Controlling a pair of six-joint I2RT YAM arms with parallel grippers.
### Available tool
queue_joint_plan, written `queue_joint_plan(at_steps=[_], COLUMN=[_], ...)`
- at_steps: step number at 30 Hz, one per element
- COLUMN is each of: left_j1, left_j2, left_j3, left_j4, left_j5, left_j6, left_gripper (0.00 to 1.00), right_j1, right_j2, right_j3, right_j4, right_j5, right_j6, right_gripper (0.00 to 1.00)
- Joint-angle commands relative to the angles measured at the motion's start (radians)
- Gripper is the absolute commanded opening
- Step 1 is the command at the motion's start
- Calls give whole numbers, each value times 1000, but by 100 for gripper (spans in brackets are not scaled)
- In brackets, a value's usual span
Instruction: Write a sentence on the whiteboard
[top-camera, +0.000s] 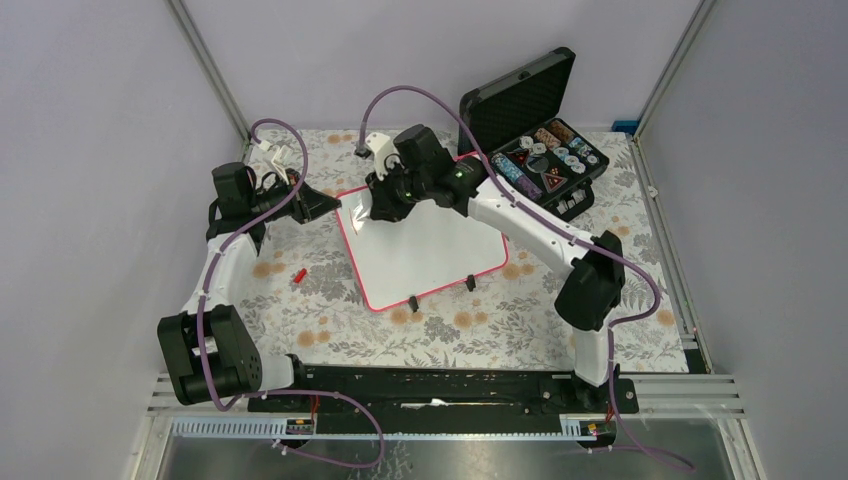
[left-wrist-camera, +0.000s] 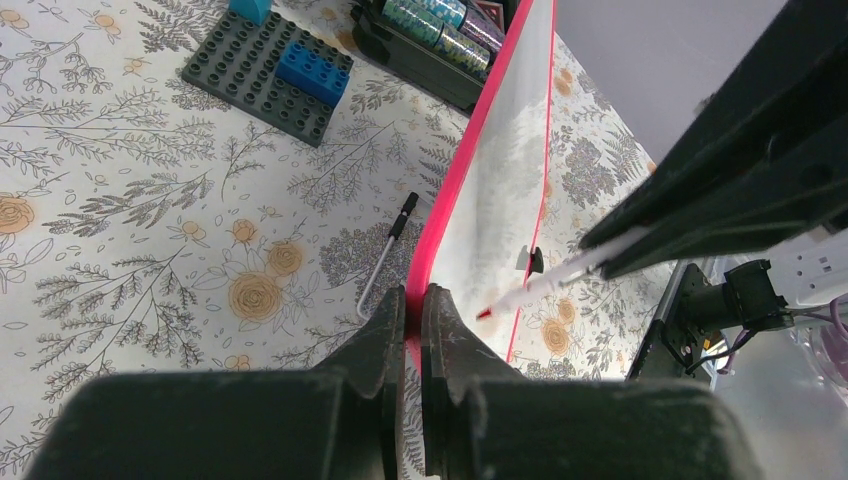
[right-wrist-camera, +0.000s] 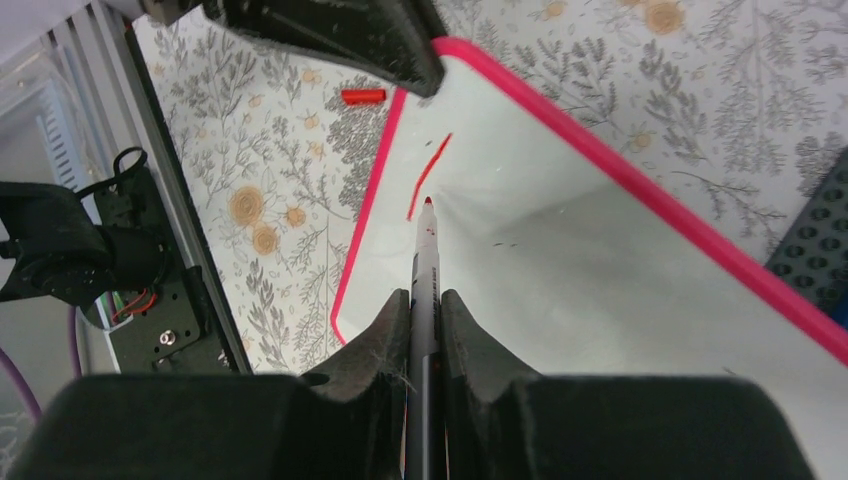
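Glossy pink-framed whiteboard (top-camera: 432, 256), one red stroke (right-wrist-camera: 430, 172)

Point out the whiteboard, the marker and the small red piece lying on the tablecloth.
whiteboard (top-camera: 440, 255): top view, bare white surface near its middle.
marker (right-wrist-camera: 425, 258): right wrist view, barrel behind the red tip.
small red piece (top-camera: 298, 275): top view, its middle, left of the whiteboard.

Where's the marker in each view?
Top external: not visible, hidden under the right gripper over the whiteboard.
Left wrist: marker right of centre, red tip lower left.
Right wrist: bottom centre, in the right gripper, tip up.
Shared landmark: the whiteboard's pink frame.
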Motion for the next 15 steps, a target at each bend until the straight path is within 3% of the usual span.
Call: queue_joint_plan(at_steps=[1,15], left_j1=[-8,-9], left_j2=[-24,-24], left_j3=[-14,-14], left_j4=[28,28], left_j5=[-7,-8], left_j6=[44,47], left_gripper=[0,0], right_j1=[-33,-35], right_j2=[-49,-14], right_j3=[60,85], right_j4=[22,20], right_j5=[25,38], right_j6=[18,19], right_gripper=[0,0])
